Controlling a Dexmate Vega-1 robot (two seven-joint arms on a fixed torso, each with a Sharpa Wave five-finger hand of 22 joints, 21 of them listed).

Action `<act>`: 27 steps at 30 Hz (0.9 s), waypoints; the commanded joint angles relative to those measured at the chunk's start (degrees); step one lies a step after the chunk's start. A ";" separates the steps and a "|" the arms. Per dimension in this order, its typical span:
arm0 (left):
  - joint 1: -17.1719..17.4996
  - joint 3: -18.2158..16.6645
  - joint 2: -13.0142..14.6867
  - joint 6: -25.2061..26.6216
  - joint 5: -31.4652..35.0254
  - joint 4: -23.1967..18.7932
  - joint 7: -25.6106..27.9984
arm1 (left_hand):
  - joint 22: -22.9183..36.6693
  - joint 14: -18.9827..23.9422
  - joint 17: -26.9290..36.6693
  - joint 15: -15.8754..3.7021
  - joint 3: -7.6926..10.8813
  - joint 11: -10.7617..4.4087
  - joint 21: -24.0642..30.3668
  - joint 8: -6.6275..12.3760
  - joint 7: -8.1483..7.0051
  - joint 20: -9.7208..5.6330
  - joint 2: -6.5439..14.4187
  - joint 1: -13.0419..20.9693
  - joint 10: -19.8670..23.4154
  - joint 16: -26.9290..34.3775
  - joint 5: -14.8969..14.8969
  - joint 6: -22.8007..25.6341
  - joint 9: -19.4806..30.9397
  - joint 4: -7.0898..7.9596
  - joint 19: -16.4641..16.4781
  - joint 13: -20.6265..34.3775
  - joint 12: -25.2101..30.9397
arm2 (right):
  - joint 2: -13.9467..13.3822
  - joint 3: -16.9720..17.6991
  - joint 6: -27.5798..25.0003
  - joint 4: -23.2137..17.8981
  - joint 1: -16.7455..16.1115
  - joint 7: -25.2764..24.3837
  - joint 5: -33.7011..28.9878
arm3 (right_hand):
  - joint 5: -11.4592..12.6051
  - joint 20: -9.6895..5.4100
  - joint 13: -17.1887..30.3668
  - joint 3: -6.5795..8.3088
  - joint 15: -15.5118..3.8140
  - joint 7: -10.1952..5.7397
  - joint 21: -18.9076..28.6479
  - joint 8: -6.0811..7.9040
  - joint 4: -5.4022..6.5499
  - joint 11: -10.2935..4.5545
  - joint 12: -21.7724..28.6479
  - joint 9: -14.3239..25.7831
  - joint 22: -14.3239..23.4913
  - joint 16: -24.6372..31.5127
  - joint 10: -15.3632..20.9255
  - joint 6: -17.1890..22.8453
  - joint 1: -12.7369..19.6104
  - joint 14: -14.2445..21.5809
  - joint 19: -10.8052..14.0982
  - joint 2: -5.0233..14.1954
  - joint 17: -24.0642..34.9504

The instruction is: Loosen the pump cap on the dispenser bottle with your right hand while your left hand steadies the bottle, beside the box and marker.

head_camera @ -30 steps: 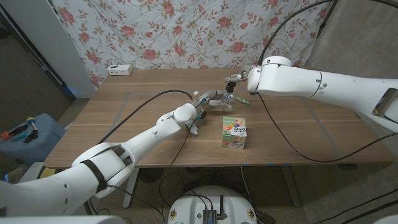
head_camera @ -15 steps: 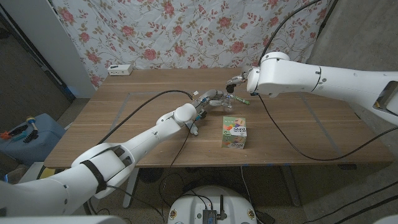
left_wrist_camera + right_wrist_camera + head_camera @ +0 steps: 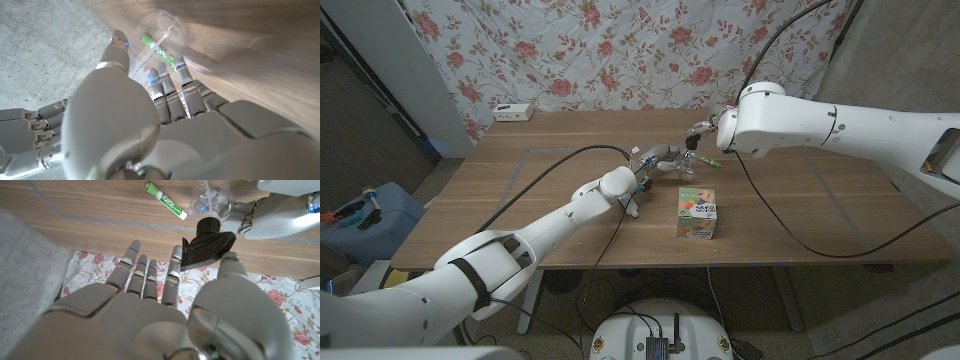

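A clear dispenser bottle point(image 3: 677, 161) stands tilted on the wooden table point(image 3: 520, 190), and my left hand point(image 3: 655, 166) grips its body from the left. Its black pump cap point(image 3: 692, 143) sits at the top. My right hand point(image 3: 704, 133) reaches it from the right. In the right wrist view the pump cap point(image 3: 207, 245) lies pinched between the thumb and a finger of my right hand point(image 3: 165, 315), the other fingers spread. In the left wrist view my left hand point(image 3: 150, 125) wraps the clear bottle point(image 3: 162, 30).
A green marker point(image 3: 708, 162) lies just right of the bottle, also seen as the marker point(image 3: 165, 200). A colourful small box point(image 3: 698, 213) stands nearer the front edge. A white power strip point(image 3: 513, 112) lies at the back left. Black cables cross the table.
My right hand and forearm have shifted slightly to the right at the pump cap. The left hand, bottle, box and marker have stayed put.
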 commanded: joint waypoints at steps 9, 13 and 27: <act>-0.06 -0.18 0.20 -0.05 -0.29 0.24 -0.61 | 0.15 1.37 0.19 -5.18 3.89 -2.63 0.09 0.37 -0.99 -4.39 7.57 -3.83 3.35 0.49 0.17 3.85 0.33 3.55 -0.01 11.29 0.15 | -0.04 6.03 -0.04 -1.15 -5.91 10.80 -11.34 | -0.20 -0.20 0.12 2.35 -0.56 -0.21 -0.26 0.21 -2.71 -0.47 -0.17 0.13 0.15 -0.13 0.36 0.42 5.05 0.25 0.16 2.16 0.01; -0.01 -0.22 0.24 0.01 -0.35 0.18 -0.61 | 0.15 1.46 0.06 -5.19 3.94 -2.77 0.10 0.38 -0.98 -4.43 7.53 -3.92 3.46 0.42 0.18 3.92 0.33 3.56 0.01 11.32 0.17 | -0.35 7.69 0.94 -1.60 -7.49 14.61 -14.60 | -0.58 -0.19 0.12 3.17 -0.59 -0.26 -0.31 0.07 -3.73 -0.50 -0.25 0.13 0.14 -0.20 0.25 0.21 6.86 0.23 0.08 2.62 -0.02; 0.44 -0.27 0.50 0.41 -0.32 -0.67 -0.39 | 0.15 1.40 0.19 -5.24 3.90 -2.71 0.10 0.34 -0.98 -4.36 7.55 -4.05 3.50 0.47 0.14 4.00 0.33 3.57 0.06 11.41 0.11 | -0.84 10.88 1.70 -3.04 -11.24 22.54 -23.12 | -1.66 -0.17 0.13 4.80 -0.66 -0.64 -0.39 -0.36 -5.24 -0.88 -0.51 0.13 0.13 -0.40 -0.42 -0.50 10.70 0.02 -0.22 3.18 -0.10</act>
